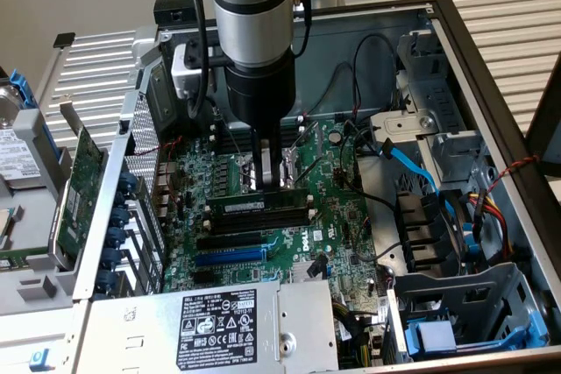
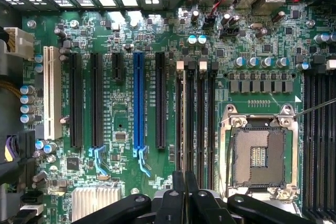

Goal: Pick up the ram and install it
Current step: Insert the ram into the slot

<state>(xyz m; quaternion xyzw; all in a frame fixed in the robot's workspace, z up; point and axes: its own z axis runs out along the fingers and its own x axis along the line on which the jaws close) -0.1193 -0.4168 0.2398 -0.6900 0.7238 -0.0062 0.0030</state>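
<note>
The grey robot arm is reaching down from the upper centre of the exterior view into an open grey metal computer case [image 1: 491,102]. Its black jaws [image 1: 273,179] are hanging over the middle of the green motherboard [image 1: 346,216].

The jaws are standing together, with only a hairline gap between the two fingers [image 2: 178,192] in the wrist view. They are closed on the ram [image 1: 259,207], a long, narrow green stick with black chips and a small white label.

The ram is being held on edge just above a long black memory slot at the centre of the exterior view. That slot is the one of the row nearest the expansion slots.

In the wrist view the ram [image 2: 181,119] is showing edge-on as a thin pale line running out from the jaws [image 2: 185,182]. Three empty black memory slots [image 2: 202,119] are lying beside it, between it and the square silver processor socket [image 2: 259,153]. On the ram's other side, a long blue expansion slot [image 2: 138,98] is sitting among black ones.

A silver metal box with a black label [image 1: 219,326] is sitting at the lower centre of the exterior view.
</note>
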